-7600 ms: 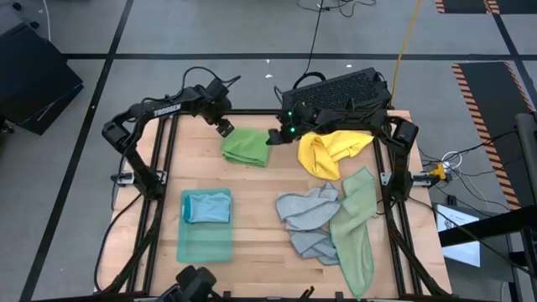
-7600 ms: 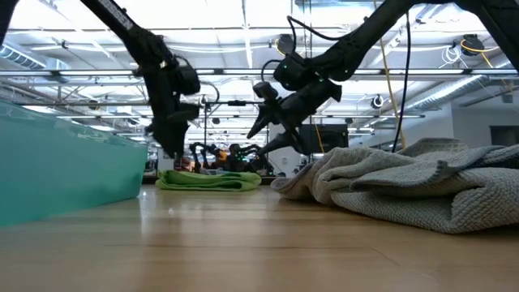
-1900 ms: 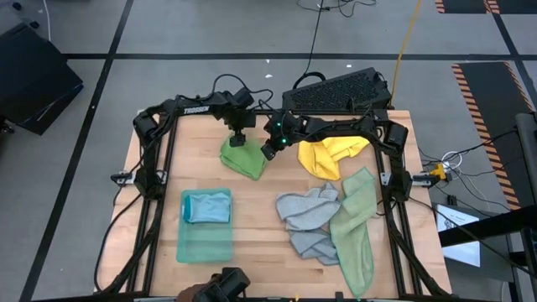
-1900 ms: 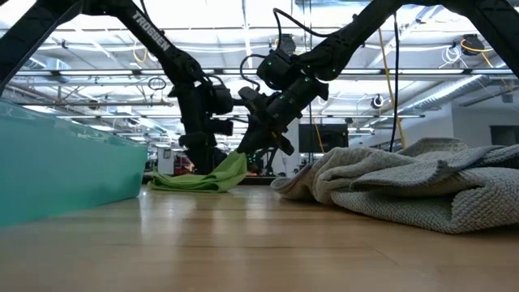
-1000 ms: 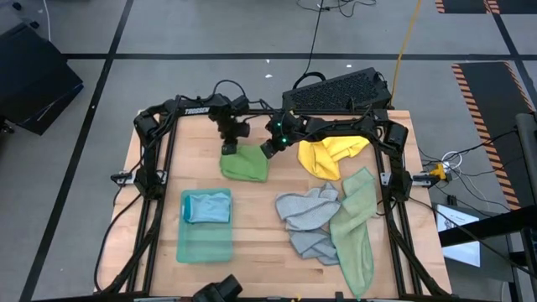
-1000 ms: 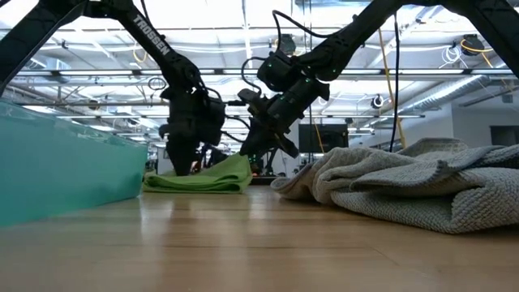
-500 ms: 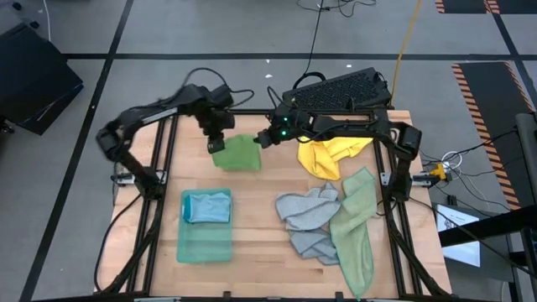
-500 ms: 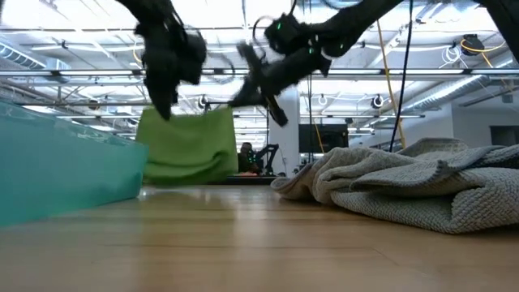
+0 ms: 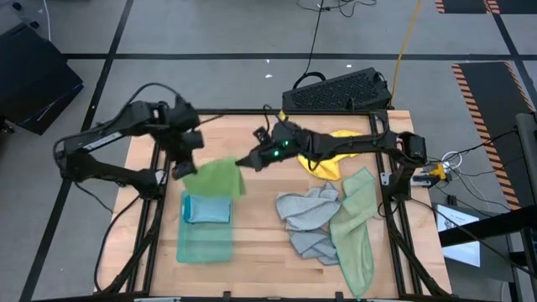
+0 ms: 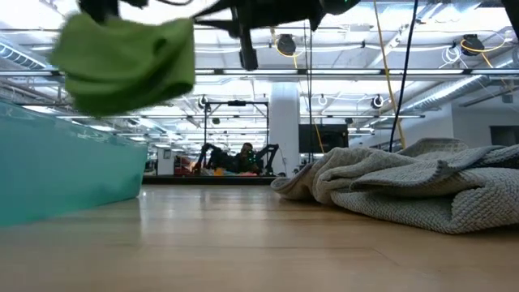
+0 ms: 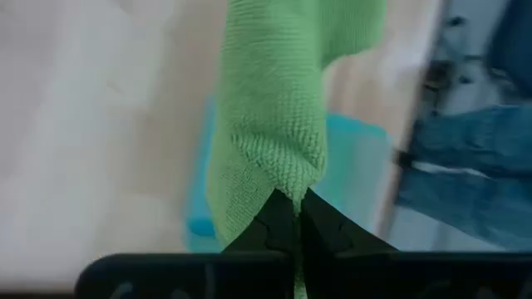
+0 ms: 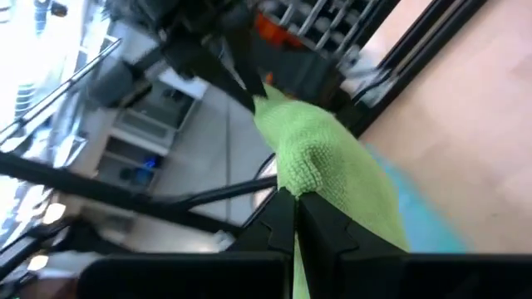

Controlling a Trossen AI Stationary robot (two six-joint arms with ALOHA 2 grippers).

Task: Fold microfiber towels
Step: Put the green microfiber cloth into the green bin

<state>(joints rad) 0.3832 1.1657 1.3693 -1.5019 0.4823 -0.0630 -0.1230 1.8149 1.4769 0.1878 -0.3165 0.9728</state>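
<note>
A folded bright green towel (image 9: 215,178) hangs in the air between my two grippers, above the far end of the teal bin (image 9: 205,243). In the low view the green towel (image 10: 126,55) sits high above the table. My left gripper (image 9: 183,170) is shut on its left end and my right gripper (image 9: 243,164) on its right end. A folded light blue towel (image 9: 208,207) lies in the bin. My left gripper pinches a folded corner (image 11: 287,178) of the green towel between its two fingers (image 11: 270,223), several layers thick. The towel is lifted clear of the table. My right gripper pinches the towel's opposite folded corner (image 12: 301,181) between its two fingers (image 12: 278,218), coming from the table's right side. The towel spans slack between the two grippers, clear of the table and the bin.
A yellow towel (image 9: 340,144) lies at the far right. Crumpled grey towels (image 9: 309,218) and a pale sage towel (image 9: 357,225) cover the right half. A black case (image 9: 336,91) sits behind the table. Bare wood shows in the middle.
Both grippers, now shut, have lifted the folded green towel off the table at the far middle. They have carried it up and toward the near left, to above the teal bin. The towel has gone from lying flat to hanging between them.
</note>
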